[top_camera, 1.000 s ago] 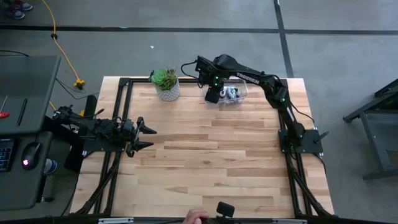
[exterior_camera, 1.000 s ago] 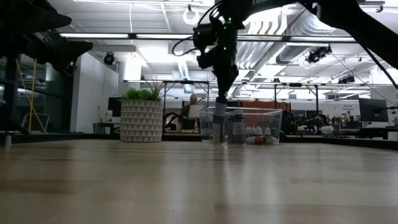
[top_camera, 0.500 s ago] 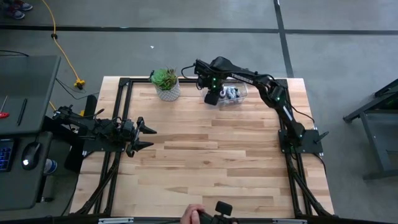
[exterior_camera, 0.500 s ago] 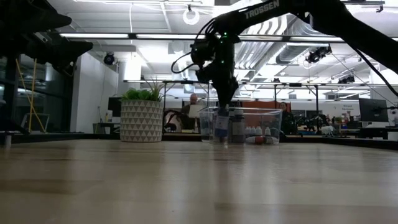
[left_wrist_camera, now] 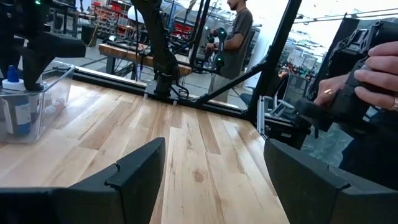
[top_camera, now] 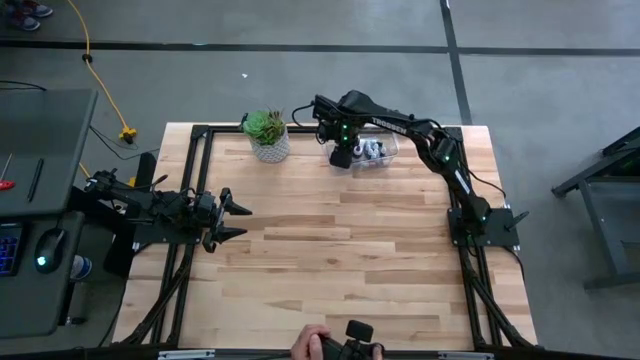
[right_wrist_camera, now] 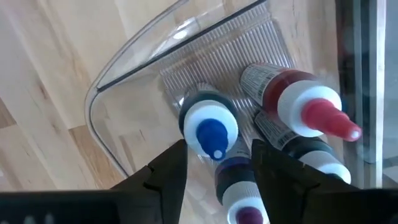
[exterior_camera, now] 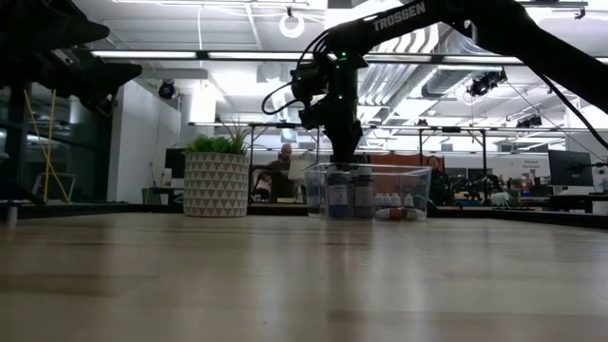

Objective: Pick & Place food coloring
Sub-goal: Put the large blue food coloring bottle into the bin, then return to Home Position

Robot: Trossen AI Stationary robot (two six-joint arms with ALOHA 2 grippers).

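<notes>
The food coloring is a handful of small bottles in a clear plastic bin at the table's far edge. A blue-tipped bottle stands upright on the bin's floor in one corner. A red-tipped bottle and a dark one are beside it. My right gripper points straight down over that corner, open, one finger on each side of the blue-tipped bottle. In the low view it hangs just above the bin's rim. My left gripper waits open at the table's left edge.
A potted plant stands left of the bin, near the far edge. A black frame rail runs around the table. A person's hand holds a dark device at the near edge. The light wooden tabletop lies between the arms.
My right gripper has gone down into the bin's left corner with the blue-tipped bottle. The bottle, carried at rim height before, now stands on the bin's floor.
</notes>
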